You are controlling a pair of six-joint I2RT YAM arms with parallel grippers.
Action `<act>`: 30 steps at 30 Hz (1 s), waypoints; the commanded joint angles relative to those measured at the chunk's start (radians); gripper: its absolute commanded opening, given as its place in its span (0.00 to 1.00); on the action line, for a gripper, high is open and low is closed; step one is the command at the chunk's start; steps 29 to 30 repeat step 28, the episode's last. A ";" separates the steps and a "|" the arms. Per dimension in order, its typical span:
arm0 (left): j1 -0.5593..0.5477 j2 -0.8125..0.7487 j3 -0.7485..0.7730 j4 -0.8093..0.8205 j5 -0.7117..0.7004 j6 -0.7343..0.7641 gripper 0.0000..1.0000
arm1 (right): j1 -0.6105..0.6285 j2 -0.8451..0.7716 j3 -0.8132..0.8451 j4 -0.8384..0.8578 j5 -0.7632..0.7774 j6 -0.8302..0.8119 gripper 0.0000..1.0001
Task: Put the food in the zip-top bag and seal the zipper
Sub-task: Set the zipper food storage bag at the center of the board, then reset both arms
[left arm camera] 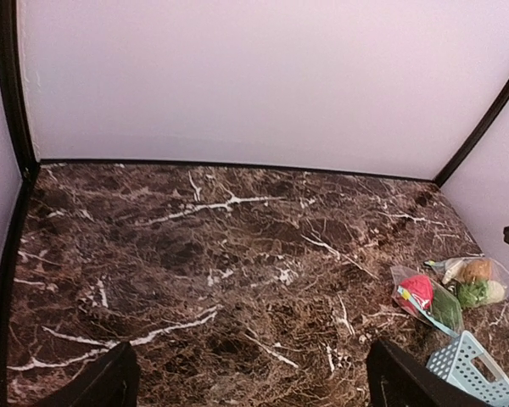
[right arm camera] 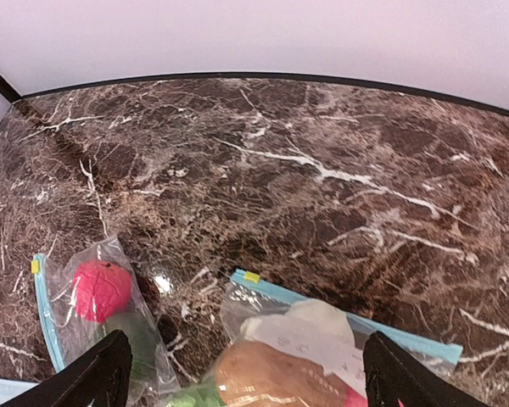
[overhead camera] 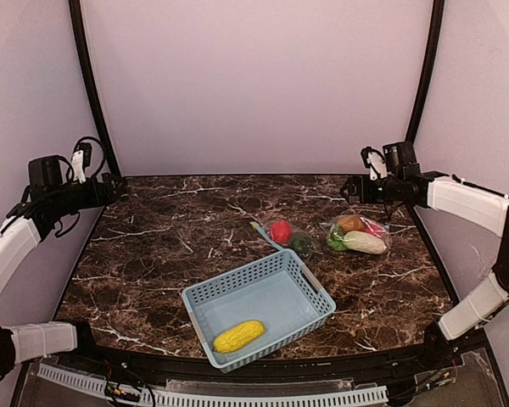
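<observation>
Fingertips (left arm camera: 102,383) of your left gripper (overhead camera: 109,190) stand wide apart, gripping nothing, high over the table's (overhead camera: 153,254) left rear corner. Your right gripper (overhead camera: 354,188) is spread just as wide and also holds nothing, hanging above the far bag (overhead camera: 356,235).

Only the top view shows you the corn (overhead camera: 237,336), lying in the basket (overhead camera: 237,282) near the front edge. The right wrist view shows the blue zipper strips. The potato (right arm camera: 263,377) and radish (overhead camera: 365,242) lie inside the far bag, and the red apple (right arm camera: 102,290) and dark green fruit (overhead camera: 299,244) inside the near bag (overhead camera: 288,237) just behind the basket.

Bare marble runs from the bags to the left edge.
</observation>
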 commanded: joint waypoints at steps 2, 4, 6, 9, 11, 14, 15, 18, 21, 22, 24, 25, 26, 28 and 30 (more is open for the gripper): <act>0.003 -0.168 -0.048 -0.028 -0.147 0.025 0.98 | -0.023 -0.200 -0.152 0.073 0.096 0.040 0.96; 0.004 -0.220 -0.058 -0.058 -0.197 0.044 0.99 | -0.025 -0.292 -0.229 0.152 0.127 0.028 0.98; 0.003 -0.262 -0.064 -0.097 -0.246 0.073 0.99 | -0.027 -0.389 -0.312 0.232 0.160 0.015 0.99; 0.004 -0.310 -0.079 -0.129 -0.274 0.101 0.99 | -0.028 -0.517 -0.422 0.339 0.170 -0.013 0.98; 0.004 -0.332 -0.110 -0.132 -0.273 0.098 0.99 | -0.028 -0.573 -0.480 0.367 0.174 -0.031 0.99; 0.003 -0.345 -0.133 -0.128 -0.266 0.088 0.99 | -0.030 -0.638 -0.538 0.385 0.183 -0.046 0.99; 0.004 -0.346 -0.138 -0.130 -0.267 0.087 0.99 | -0.030 -0.654 -0.557 0.391 0.186 -0.048 0.99; 0.004 -0.335 -0.136 -0.145 -0.268 0.094 0.99 | -0.030 -0.695 -0.597 0.400 0.182 -0.052 0.99; 0.004 -0.320 -0.133 -0.148 -0.262 0.093 0.99 | -0.029 -0.715 -0.611 0.396 0.172 -0.054 0.99; 0.004 -0.318 -0.132 -0.149 -0.260 0.093 0.99 | -0.029 -0.720 -0.612 0.396 0.172 -0.053 0.99; 0.004 -0.317 -0.130 -0.152 -0.266 0.095 0.99 | -0.030 -0.727 -0.615 0.393 0.173 -0.053 0.99; 0.004 -0.318 -0.131 -0.156 -0.270 0.096 0.99 | -0.030 -0.729 -0.614 0.393 0.173 -0.053 0.99; 0.003 -0.319 -0.131 -0.157 -0.278 0.098 0.99 | -0.029 -0.730 -0.613 0.393 0.173 -0.055 0.99; 0.004 -0.317 -0.129 -0.163 -0.278 0.097 0.99 | -0.030 -0.732 -0.613 0.391 0.173 -0.057 0.99; 0.004 -0.317 -0.129 -0.163 -0.278 0.097 0.99 | -0.030 -0.732 -0.613 0.391 0.173 -0.057 0.99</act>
